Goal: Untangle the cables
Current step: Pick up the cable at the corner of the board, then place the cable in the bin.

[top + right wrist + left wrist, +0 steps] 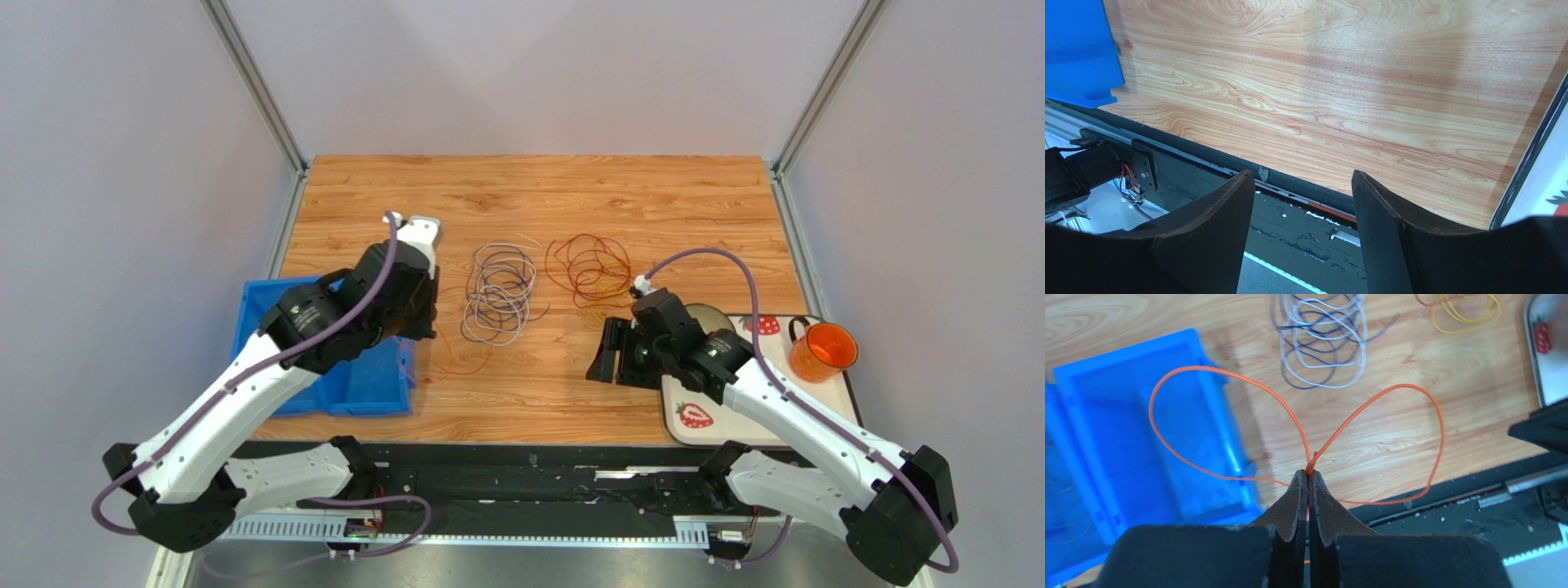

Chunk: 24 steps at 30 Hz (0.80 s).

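— In the overhead frame the far strip of the bench [540, 196] is bare wood, with grey walls [123, 184] on both sides.
— And lower down?
— A blue bin [368, 390] sits at lower left, and a tray [724, 423] with an orange cup [822, 353] at lower right. The cables lie mid-frame between them, a grey-and-white coil [501, 294] beside a red-and-yellow coil [589, 267].
— The left pincer [1308, 478]?
— Pressed together on one orange cable [1438, 416]. It loops out to either side, one loop over the bin and the other over wood.
— Can you see that from above?
— No, the arm covers the pinch. Only the left wrist view shows it.
— The right pincer [1301, 177]?
— Spread and touching nothing. Its wrist view shows bare wood, the bench's near edge and a black rail [1198, 160], with the bin's corner at upper left.
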Tool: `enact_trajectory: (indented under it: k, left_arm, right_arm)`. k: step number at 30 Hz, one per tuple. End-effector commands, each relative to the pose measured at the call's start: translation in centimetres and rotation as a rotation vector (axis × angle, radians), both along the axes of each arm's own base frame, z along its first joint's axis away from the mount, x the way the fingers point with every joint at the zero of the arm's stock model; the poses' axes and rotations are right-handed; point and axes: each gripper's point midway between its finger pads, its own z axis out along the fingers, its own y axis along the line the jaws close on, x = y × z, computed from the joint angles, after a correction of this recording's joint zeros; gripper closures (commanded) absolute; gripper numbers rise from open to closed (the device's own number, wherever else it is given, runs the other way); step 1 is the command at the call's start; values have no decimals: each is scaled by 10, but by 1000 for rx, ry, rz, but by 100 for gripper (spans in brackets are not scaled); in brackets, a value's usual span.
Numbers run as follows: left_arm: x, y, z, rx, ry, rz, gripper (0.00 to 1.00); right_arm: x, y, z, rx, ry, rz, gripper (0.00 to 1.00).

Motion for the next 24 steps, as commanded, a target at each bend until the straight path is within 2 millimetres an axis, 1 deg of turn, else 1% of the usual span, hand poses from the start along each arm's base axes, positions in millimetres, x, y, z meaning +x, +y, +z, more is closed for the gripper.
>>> enact_trajectory:
  k: [1, 2, 3, 5, 7, 14, 15, 16, 18, 19, 24]
  left_arm:
    - [0, 47, 20, 45, -56, 126, 100]
    - [4, 58, 23, 55, -69, 172, 100]
    - [3, 66, 24, 63, -70, 199, 100]
    - [5, 87, 28, 83, -91, 291, 100]
    - [8, 102, 32, 95, -112, 358, 100]
    - [13, 149, 32, 115, -131, 605, 100]
    - [13, 155, 32, 108, -136, 636, 100]
    - [12, 167, 33, 116, -147, 698, 100]
    - [10, 178, 34, 111, -165, 761, 100]
    - [9, 188, 35, 117, -176, 811, 100]
    - [11, 204, 36, 76, -218, 895, 100]
  right_arm:
    - [6, 9, 22, 62, -59, 4, 37]
    - [6, 8, 21, 61, -58, 4, 37]
    - [6, 8, 22, 62, -61, 3, 37]
    - [5, 9, 21, 60, -57, 8, 37]
    - [5, 9, 22, 59, -58, 10, 37]
    - [7, 8, 28, 53, -67, 18, 37]
    - [6, 8, 28, 52, -66, 18, 37]
    - [6, 8, 28, 49, -66, 18, 37]
    - [6, 8, 28, 50, -65, 21, 37]
    - [6, 8, 28, 49, -62, 18, 37]
    - [5, 7, 27, 46, -55, 20, 37]
